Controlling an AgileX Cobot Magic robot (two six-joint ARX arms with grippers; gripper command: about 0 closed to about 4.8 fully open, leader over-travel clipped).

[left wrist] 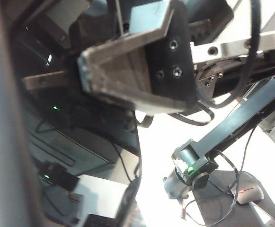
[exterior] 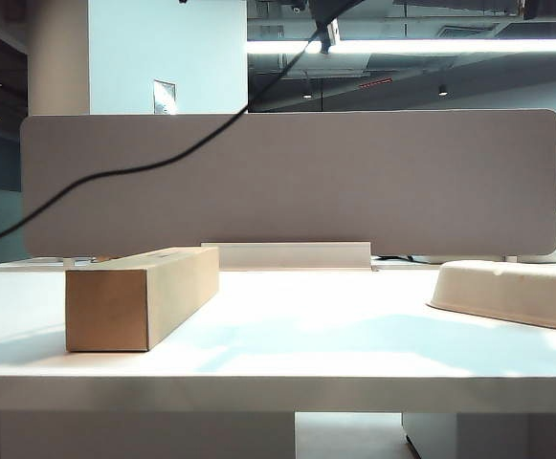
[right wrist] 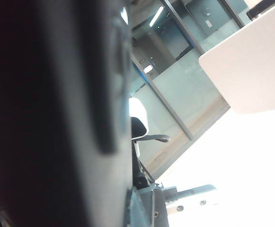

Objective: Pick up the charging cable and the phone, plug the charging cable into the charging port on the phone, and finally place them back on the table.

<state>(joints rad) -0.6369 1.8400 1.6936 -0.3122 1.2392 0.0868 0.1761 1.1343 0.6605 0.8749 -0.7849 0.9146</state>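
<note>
Only the tip of an arm shows in the exterior view, and the worktop [exterior: 306, 344] carries no phone and no plug. The task therefore looks to be in its mid-air stage, with things lifted and the plugging not yet visibly done. A thin black cord, most likely the charging cable [exterior: 163, 163], sweeps from the top centre of that frame down to the left edge. It passes in front of the grey divider [exterior: 287, 182] and hangs clear of the worktop. The left end effector [left wrist: 83, 71] has its fingers brought together, facing the robot's own base; I cannot tell whether anything is pinched between them. The right end effector is closed too, though its fingers cannot be made out. A dark slab [right wrist: 57, 118] sits hard against that lens. It may be the phone, but it is too blurred to say. The next move probably calls for opening the left gripper. The cardboard box [exterior: 139, 296] stands at lower left and the beige tray [exterior: 512, 292] at the right edge. The low camera hides what either holds.
</note>
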